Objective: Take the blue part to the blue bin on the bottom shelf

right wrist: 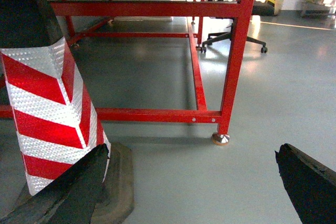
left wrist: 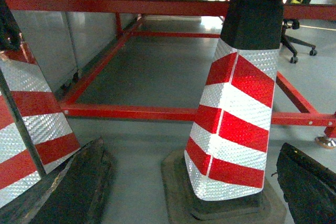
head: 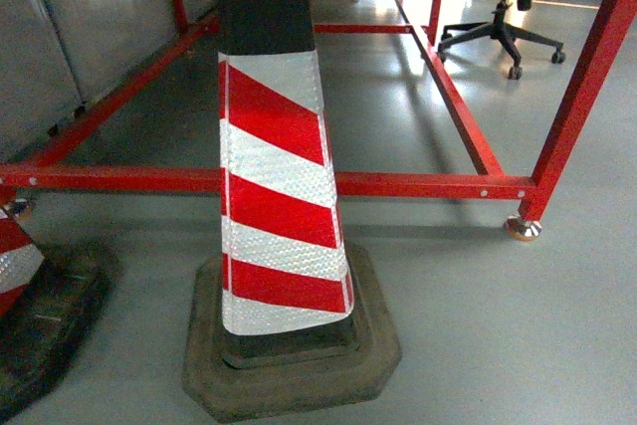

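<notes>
Both arms held low, wrist cams level over the floor. Left gripper (left wrist: 191,192) and right gripper (right wrist: 191,187) spread wide, empty. Cone (head: 279,186) and red frame (head: 418,184) ahead; blue part, bin, shelf out of view.

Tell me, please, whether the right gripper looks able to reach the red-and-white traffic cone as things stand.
Probably yes: in the right wrist view the traffic cone stands close beside the open right gripper, just left of it, with nothing between them.
</notes>
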You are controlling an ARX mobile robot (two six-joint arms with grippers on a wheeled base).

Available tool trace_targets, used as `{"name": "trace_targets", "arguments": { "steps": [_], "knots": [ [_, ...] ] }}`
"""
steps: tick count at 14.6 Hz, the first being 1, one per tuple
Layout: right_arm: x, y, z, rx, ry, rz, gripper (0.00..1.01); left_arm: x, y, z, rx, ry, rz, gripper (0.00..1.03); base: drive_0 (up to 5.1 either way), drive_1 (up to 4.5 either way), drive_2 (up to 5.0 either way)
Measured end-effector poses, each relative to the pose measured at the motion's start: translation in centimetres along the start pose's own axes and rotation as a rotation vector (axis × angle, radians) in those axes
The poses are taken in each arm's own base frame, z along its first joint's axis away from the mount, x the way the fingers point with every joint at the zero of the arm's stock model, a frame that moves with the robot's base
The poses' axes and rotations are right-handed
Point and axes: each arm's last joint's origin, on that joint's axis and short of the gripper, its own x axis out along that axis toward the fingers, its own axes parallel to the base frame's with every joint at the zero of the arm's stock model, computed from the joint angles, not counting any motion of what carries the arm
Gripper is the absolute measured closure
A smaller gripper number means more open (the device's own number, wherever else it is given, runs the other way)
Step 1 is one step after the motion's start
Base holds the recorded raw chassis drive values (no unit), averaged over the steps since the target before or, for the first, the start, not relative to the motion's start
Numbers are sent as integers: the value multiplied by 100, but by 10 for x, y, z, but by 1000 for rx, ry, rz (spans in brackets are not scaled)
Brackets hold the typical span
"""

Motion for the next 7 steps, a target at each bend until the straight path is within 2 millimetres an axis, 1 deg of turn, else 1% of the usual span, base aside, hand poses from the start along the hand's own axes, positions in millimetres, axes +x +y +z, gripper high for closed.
{"name": "trace_targets", "arguments": {
  "steps": [7],
  "knots": [
    [0, 0, 0, 0, 0, 0, 3, 0, 0, 0, 0, 0, 0, 5, 0, 0, 0]
  ]
}}
